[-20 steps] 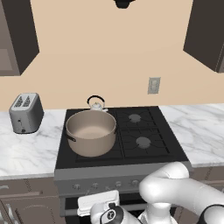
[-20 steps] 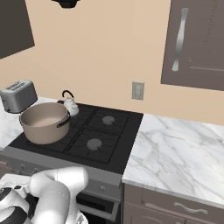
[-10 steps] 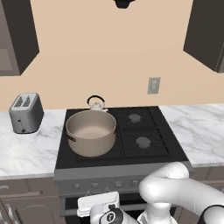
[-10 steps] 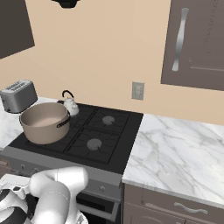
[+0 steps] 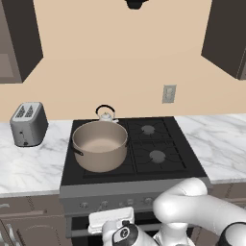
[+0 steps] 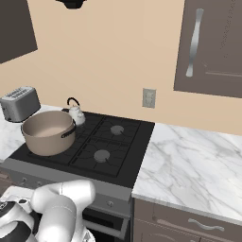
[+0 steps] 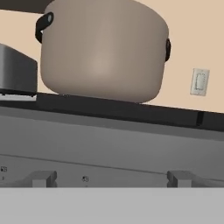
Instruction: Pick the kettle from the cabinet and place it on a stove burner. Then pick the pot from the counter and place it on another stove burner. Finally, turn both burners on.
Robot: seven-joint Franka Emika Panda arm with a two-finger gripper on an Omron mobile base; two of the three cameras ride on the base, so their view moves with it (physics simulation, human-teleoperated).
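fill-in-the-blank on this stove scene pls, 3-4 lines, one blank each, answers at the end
1. The pot sits on the front-____ burner of the cooktop, seen from the robot.
2. The kettle stands directly ____ the pot, on the rear burner.
3. The toaster rests on the ____ to the left of the stove.
4. The wall outlet is mounted above the stove's ____ edge.

Missing words: left; behind; counter; right

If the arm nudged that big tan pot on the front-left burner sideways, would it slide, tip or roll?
The pot looks wide and low with a flat base, so it is probably hard to tip and unlikely to roll. It sits on the cooktop grates, which would likely catch it rather than let it slide. Its smooth wall may slip.
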